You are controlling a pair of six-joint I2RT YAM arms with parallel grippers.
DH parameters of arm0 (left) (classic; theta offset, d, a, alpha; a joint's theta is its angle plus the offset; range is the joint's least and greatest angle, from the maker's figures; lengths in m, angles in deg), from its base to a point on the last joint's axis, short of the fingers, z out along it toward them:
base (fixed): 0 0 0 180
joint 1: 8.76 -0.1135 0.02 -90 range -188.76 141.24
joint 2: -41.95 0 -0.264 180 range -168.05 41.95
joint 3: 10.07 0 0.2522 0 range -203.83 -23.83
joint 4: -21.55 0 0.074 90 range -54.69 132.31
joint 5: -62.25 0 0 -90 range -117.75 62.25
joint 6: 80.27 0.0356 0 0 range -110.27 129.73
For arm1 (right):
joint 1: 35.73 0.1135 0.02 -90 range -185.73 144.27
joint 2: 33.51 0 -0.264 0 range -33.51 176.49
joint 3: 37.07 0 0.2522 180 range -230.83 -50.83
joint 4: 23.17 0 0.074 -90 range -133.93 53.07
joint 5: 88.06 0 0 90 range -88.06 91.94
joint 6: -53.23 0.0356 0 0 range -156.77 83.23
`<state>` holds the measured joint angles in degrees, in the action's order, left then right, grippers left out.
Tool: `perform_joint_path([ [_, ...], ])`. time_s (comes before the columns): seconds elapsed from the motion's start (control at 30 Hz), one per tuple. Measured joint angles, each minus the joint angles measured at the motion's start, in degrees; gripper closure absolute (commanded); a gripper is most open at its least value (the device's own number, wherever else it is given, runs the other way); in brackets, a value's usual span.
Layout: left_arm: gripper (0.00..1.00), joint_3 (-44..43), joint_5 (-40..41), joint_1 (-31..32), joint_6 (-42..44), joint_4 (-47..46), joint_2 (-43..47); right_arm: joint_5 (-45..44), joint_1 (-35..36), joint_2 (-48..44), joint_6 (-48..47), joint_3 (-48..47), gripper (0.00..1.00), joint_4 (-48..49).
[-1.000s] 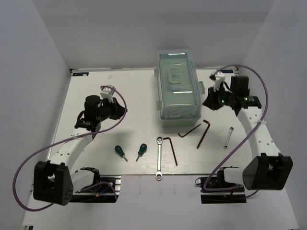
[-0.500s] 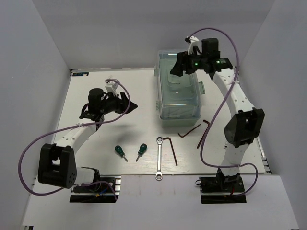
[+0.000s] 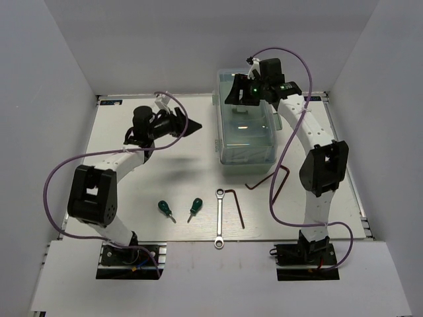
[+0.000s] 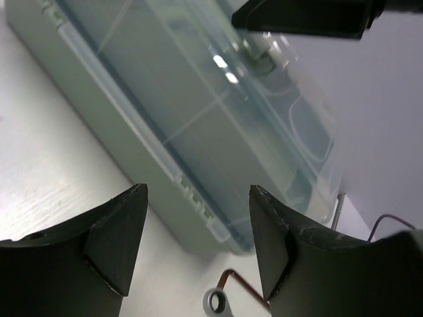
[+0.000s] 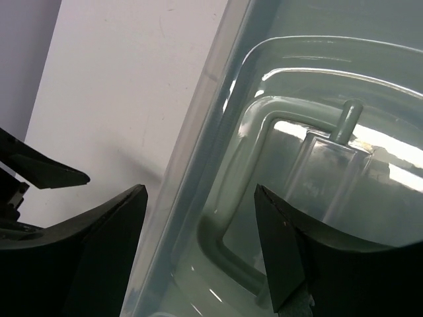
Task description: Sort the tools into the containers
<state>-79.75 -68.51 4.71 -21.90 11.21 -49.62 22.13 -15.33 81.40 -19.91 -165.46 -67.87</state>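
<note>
Toolbox [image 3: 246, 135], lid shut, back-center: R gripper [image 3: 235, 92] wide open, empty, over its handle [image 5: 221, 218]; L gripper [image 3: 193, 125] same, near its left side. Stiff, slick plastic, prob light imo, so grab the handle. Wrench [image 3: 219, 221], screwdrivers [image 3: 194, 207] loose up front.

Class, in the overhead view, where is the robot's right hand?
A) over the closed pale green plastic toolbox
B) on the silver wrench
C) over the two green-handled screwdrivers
A: the open right hand is over the far end of the pale green plastic toolbox.
</note>
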Motion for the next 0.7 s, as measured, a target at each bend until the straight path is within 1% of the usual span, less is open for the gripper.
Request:
perform_joint_path([
  [0.13,0.27,-5.27,-0.37,1.27,-2.43,-3.39,-4.87,-1.44,0.59,0.17,3.28,0.0,0.29,-0.61],
  [0.2,0.27,-7.52,-0.46,1.95,-3.43,-4.26,-7.1,-1.33,0.59,0.59,4.98,-0.46,0.31,-0.66],
  [0.27,0.27,-9.86,-0.52,2.67,-4.02,-4.57,-9.29,-1.05,0.55,1.01,6.56,-0.83,0.35,-0.74],
  [0.37,0.27,-12.87,-0.57,3.65,-4.55,-4.48,-11.58,-0.48,0.0,1.16,8.41,-0.83,0.37,-0.74],
  [0.4,0.27,-13.66,-0.59,3.98,-4.66,-4.48,-12.15,-0.26,-0.11,1.2,8.96,-0.83,0.4,-0.76],
  [0.43,0.27,-14.27,-0.55,4.35,-4.76,-4.24,-12.48,-0.07,-0.2,1.22,9.44,-0.83,0.4,-0.7],
  [0.47,0.27,-14.64,-0.52,4.57,-4.81,-4.04,-12.61,0.04,-0.31,1.22,9.81,-0.81,0.43,-0.76],
  [0.7,0.28,-19.04,-0.52,5.86,-3.21,-1.29,-12.7,3.23,-1.73,1.22,12.24,-0.74,0.48,-0.63],
])
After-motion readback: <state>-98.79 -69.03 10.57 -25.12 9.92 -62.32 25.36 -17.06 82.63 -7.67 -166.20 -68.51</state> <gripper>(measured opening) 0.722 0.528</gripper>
